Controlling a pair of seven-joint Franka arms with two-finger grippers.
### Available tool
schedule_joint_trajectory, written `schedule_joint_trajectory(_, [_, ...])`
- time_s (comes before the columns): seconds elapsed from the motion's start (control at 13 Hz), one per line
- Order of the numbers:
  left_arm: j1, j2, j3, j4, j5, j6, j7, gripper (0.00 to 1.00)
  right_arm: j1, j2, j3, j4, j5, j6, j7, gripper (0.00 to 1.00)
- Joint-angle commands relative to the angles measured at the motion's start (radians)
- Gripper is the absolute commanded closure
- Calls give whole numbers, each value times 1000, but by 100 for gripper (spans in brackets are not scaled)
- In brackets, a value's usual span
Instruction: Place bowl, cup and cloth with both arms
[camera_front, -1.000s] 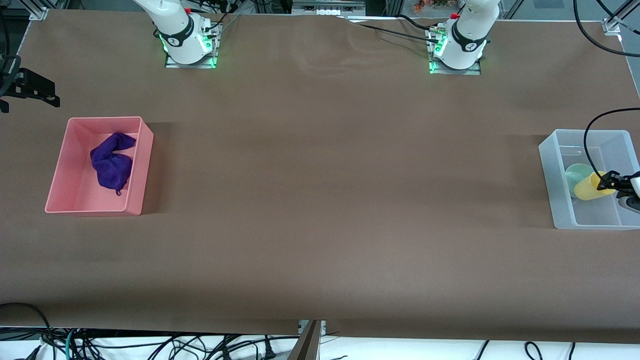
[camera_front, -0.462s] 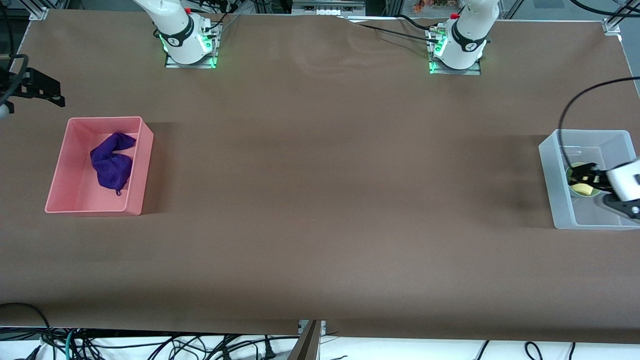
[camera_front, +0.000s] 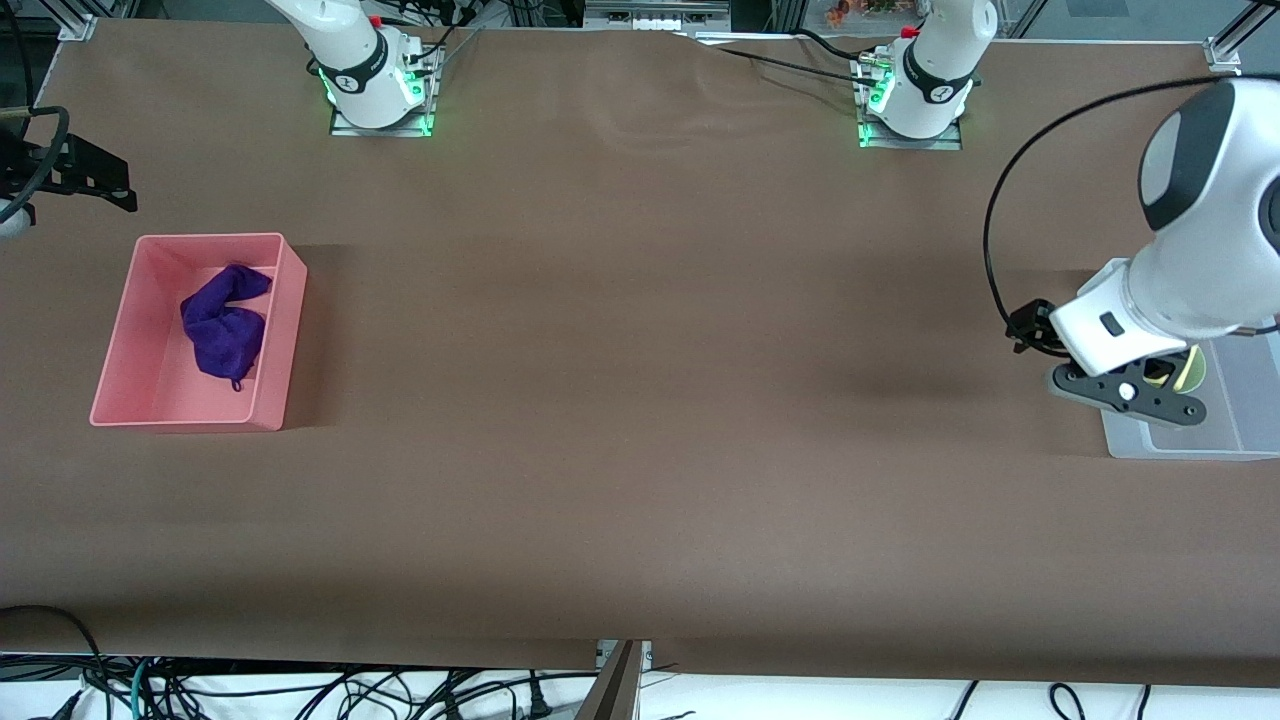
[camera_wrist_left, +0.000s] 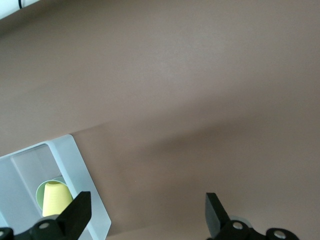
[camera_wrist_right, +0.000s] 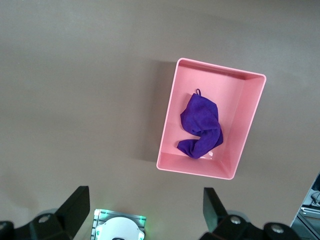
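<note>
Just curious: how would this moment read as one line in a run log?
cloth: in pink bin | cup: in bowl, clear bin | left tool: open, empty | right tool: open, empty

Purple cloth (camera_front: 224, 332), pink bin (camera_front: 130, 338), yellow cup (camera_wrist_left: 55, 198).

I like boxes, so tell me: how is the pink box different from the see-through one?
The pink bin is solid-coloured and sits at the right arm's end of the table; the clear bin is frosted and sits at the left arm's end. The pink bin holds a crumpled purple cloth; the clear bin holds a yellow cup set in a mint-green bowl. Both are open-topped rectangular bins.
</note>
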Motion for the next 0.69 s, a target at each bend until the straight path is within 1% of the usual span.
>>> schedule_joint_trajectory(0.0, [-4, -81, 39, -14, -79, -51, 4, 0, -5, -6, -3, 2, -10, -11, -8, 0])
schedule_joint_trajectory(0.08, [-94, -133, 143, -62, -126, -48, -4, 0, -3, -6, -1, 2, -10, -11, -6, 0])
schedule_joint_trajectory(0.15, [-176, -182, 269, -112, -189, -24, -4, 0, -3, -8, -1, 2, -16, -11, -5, 0])
schedule_joint_trajectory(0.23, [-227, -233, 353, -190, -254, 26, -4, 0, -5, -5, -3, 2, -20, -7, -6, 0])
schedule_joint_trajectory(0.31, [-260, -286, 398, -290, -280, 118, -5, 0, -8, -5, -3, 2, -22, -8, -6, 0])
schedule_joint_trajectory(0.38, [-288, -338, 423, -365, -285, 196, -8, 0, -8, -6, -4, 2, -24, -7, -5, 0])
schedule_joint_trajectory(0.46, [-305, -371, 429, -410, -285, 241, -19, 0, -9, -5, -6, 2, -27, -5, -4, 0])
schedule_joint_trajectory(0.62, [-324, -402, 429, -449, -282, 248, -103, 0, -9, -6, -18, 0, -28, -14, -3, 0])
